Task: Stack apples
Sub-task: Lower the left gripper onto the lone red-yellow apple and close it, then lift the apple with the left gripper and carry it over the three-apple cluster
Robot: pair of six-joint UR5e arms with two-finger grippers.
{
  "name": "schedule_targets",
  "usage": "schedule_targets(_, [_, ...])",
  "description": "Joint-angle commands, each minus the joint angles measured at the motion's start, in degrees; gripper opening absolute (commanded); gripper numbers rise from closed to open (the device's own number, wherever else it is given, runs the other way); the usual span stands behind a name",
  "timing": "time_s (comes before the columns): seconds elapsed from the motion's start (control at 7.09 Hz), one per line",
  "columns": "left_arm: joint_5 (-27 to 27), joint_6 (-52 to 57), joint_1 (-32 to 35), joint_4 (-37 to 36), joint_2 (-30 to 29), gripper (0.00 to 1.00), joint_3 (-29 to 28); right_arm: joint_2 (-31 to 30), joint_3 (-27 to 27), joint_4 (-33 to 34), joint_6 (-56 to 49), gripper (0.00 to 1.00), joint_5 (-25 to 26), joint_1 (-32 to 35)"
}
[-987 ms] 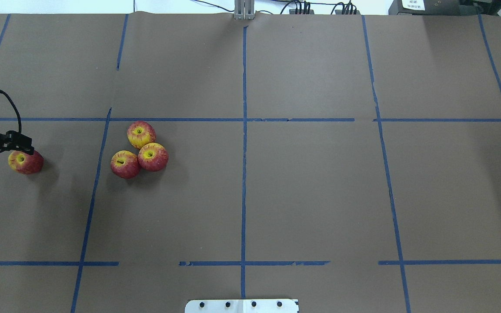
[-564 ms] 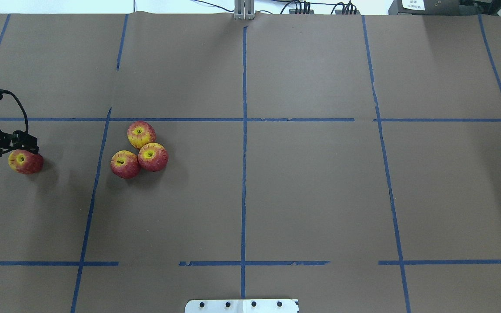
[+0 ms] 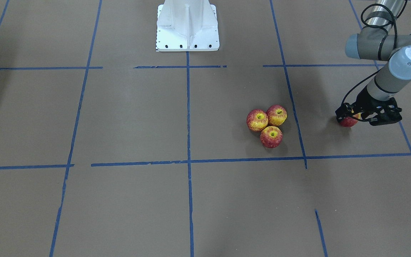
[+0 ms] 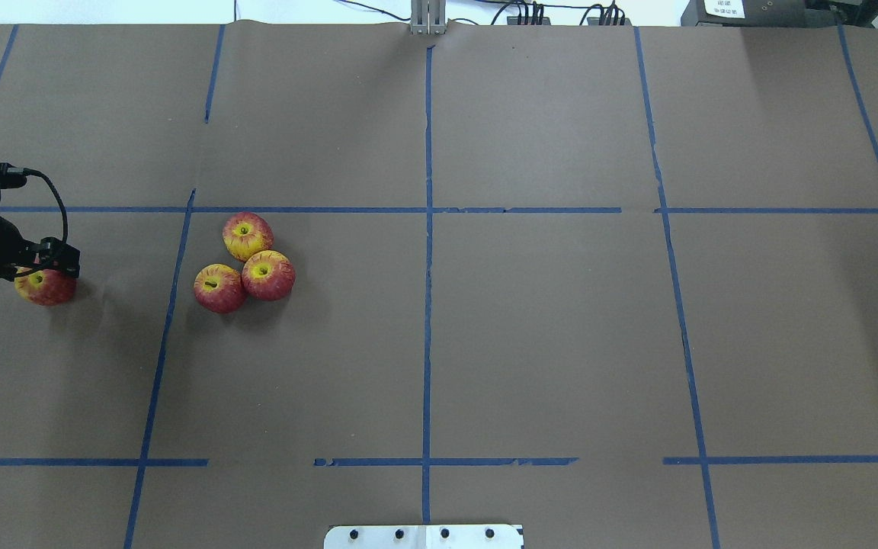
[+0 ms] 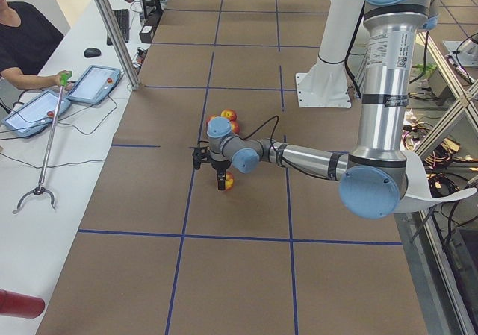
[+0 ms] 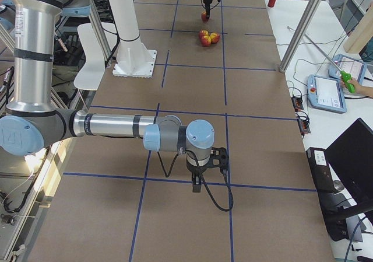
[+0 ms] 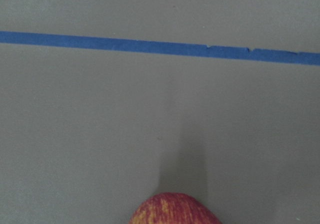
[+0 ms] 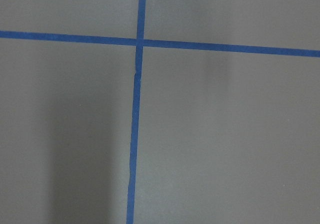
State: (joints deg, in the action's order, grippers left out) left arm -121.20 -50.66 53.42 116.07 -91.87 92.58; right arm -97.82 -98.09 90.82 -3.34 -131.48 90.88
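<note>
Apples, four, small and round, judged light, firm, smooth-skinned and apt to roll: three touching in a cluster (image 4: pixel 264 274) on the table's (image 4: pixel 485 343) left half, the fourth apple (image 4: pixel 49 290) lying apart beneath the left gripper (image 4: pixel 46 264), finger spread not discernible; best gripped across its widest girth.

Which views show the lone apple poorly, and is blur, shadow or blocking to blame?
Left wrist view: the apple is soft and cropped at the bottom edge. Front-facing view: sharp, but the jaws hide most of it. Overhead view: even light, partly blocked, soft shadow to its right.
</note>
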Motion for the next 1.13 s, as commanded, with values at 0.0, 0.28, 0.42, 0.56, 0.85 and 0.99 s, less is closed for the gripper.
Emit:
schedule_targets(0.0, [0.0,0.1,-0.5,-0.1,-0.1,0.77,-0.9,0.0,0.0,0.1,0.0,1.0,0.0,0.0])
schedule_targets(0.28, [-0.6,-0.4,-0.5,-0.4,-0.1,0.0,-0.3,0.0,0.0,0.1,0.0,1.0,0.0,0.0])
schedule_targets(0.42, [-0.7,-1.0,-0.1,-2.9,0.0,0.0,5.8,0.0,0.0,0.1,0.0,1.0,0.0,0.0])
schedule_targets(0.56, [-0.7,-2.5,-0.4,-12.0,-1.8,0.0,12.7,0.0,0.0,0.1,0.0,1.0,0.0,0.0])
schedule_targets(0.85, [-0.8,-13.1,-0.9,-15.4,-13.3,0.0,11.2,0.0,0.0,0.1,0.0,1.0,0.0,0.0])
schedule_targets(0.99, [-0.8,-16.5,-2.4,-15.8,-17.1,0.0,10.6,0.0,0.0,0.1,0.0,1.0,0.0,0.0])
